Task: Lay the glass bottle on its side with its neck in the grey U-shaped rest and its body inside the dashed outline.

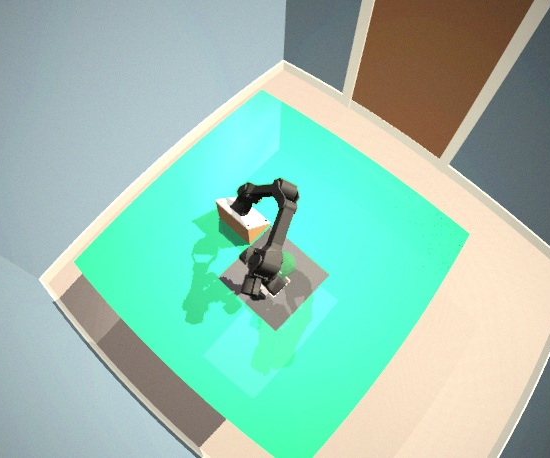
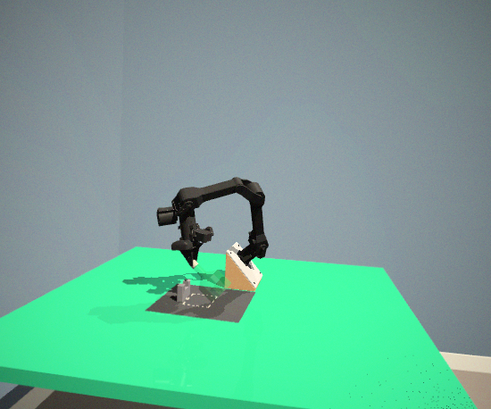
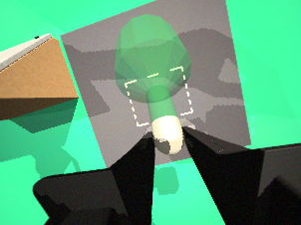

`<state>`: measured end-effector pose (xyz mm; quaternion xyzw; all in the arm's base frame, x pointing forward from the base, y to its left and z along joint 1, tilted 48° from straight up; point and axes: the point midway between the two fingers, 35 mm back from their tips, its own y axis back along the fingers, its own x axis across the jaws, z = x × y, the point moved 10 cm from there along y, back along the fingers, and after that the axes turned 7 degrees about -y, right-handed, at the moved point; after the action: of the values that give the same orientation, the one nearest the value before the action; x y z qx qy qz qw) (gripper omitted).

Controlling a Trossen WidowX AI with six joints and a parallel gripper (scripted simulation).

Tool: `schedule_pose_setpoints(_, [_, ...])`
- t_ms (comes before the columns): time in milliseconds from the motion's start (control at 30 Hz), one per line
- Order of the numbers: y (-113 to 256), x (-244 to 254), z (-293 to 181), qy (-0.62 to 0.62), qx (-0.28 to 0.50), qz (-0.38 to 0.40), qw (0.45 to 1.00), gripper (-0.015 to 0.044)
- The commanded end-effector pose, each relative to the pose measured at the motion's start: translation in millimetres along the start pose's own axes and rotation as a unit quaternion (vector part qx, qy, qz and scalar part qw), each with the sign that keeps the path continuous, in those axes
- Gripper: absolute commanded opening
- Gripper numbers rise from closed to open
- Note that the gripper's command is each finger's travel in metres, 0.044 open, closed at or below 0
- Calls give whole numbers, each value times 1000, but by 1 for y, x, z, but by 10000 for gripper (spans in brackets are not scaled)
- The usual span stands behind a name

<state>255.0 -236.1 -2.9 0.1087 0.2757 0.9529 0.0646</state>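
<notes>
Blue-grey walls (image 1: 135,100) (image 2: 312,112) stand around my workspace, and in the top view I also see a brown door panel (image 1: 435,70) between pale trims. Below them spreads a bright green table (image 1: 395,250) (image 2: 330,321) (image 3: 269,28), with a dark grey square mat (image 1: 310,275) (image 2: 237,314) (image 3: 219,28) on it. My black arm (image 1: 284,225) (image 2: 216,189) rises from an orange wedge-shaped base with a white sloping top (image 1: 257,234) (image 2: 237,274) (image 3: 45,78), arches over and reaches down above the mat. At its end, my gripper (image 1: 265,296) (image 2: 193,264) (image 3: 167,133) has its jaws partly open, about a third of the way, closed against the cream-coloured top of the green glass bottle (image 1: 287,264) (image 2: 210,281) (image 3: 151,58). The bottle is tilted, neither upright nor lying flat: its neck end is high in my fingers and its translucent body slopes down toward the side where the base stands. I cannot tell whether its lower end touches the mat. The grey U-shaped rest (image 2: 181,291) stands on the mat, beside one end of the dashed outline (image 1: 288,281) (image 2: 198,306) (image 3: 188,93). The neck is above the rest and out of it. In the wrist view the bottle's body overlaps the far side of the outline and extends past it.
</notes>
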Motion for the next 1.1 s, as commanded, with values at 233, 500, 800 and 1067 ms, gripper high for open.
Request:
schedule_pose_setpoints(233, [-7, -5, -15, 0, 0, 1, 1000, 112])
schedule_pose_setpoints(500, [-12, -8, -23, -2, 1, 3, 1000, 112])
schedule_pose_setpoints(800, [-19, -11, -33, -2, 2, 5, 1000, 112])
schedule_pose_setpoints(1067, [-23, -13, -39, -3, 1, 6, 1000, 112])
